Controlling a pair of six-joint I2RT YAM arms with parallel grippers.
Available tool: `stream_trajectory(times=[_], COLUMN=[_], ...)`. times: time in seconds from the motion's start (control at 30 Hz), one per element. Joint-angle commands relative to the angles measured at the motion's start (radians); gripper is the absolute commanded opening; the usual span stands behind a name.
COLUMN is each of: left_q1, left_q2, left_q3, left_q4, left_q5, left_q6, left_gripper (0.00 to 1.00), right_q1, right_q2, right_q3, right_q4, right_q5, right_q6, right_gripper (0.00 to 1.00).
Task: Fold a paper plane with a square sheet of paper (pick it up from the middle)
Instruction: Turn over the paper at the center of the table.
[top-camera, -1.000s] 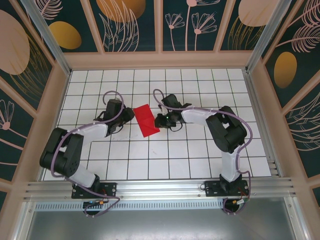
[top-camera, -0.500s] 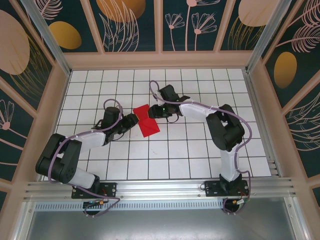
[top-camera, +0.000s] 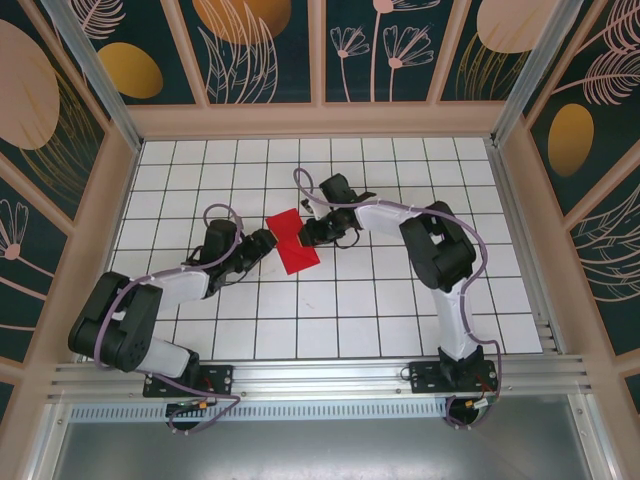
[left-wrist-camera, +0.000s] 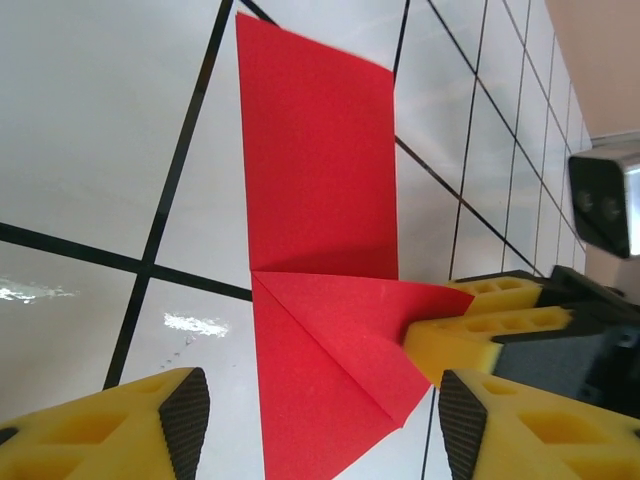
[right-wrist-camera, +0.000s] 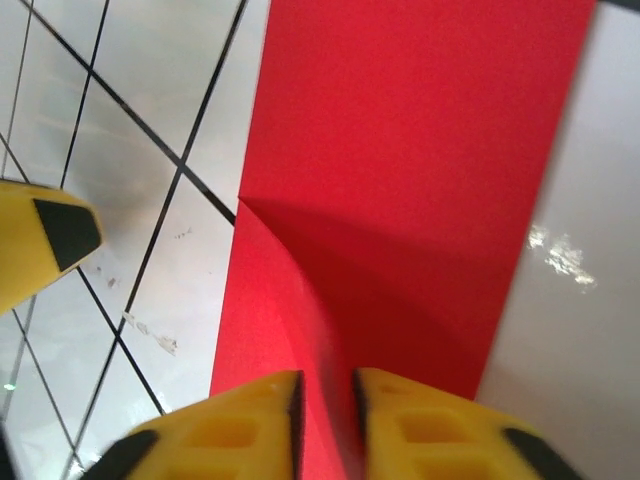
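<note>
One red paper (left-wrist-camera: 315, 180), right end effector (right-wrist-camera: 325, 385) pinching, left end effector (left-wrist-camera: 322, 420) spread

Open table (top-camera: 340, 320) — walled (three sides)

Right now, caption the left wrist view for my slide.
Right gripper pinches a corner flap of the folded red paper sheet.

One sheet (top-camera: 293, 245) (red), two grippers (top-camera: 268, 240) (top-camera: 303, 234)
</note>
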Motion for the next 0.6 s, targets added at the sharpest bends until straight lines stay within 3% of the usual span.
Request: stream_trajectory(times=[0.0,0.33,0.57], left_q1=[-0.002,-0.002,-0.002], left_q2=[-0.053,-0.14,-0.091], left_q3=[-0.015,-0.077,-0.133], left_q4=[0.024,0.144,0.382], left_q5=[-0.031,0.044,0.117], left_q6=[-0.024,-0.045,-0.087], left_gripper=[0.65,0.8,0.84], right_q1=[-0.033,-0.058,-0.057], right_q2=[0.011,-0.099,-0.134], right_q3=[0.023,-0.069,-0.118], right_q4=[-0.007,0.273,0.382], right_q5=[-0.095,-0.312,-0.369], right_q6=[-0.012,0.272,0.417], right_gripper=[0.1,0.05,0.05])
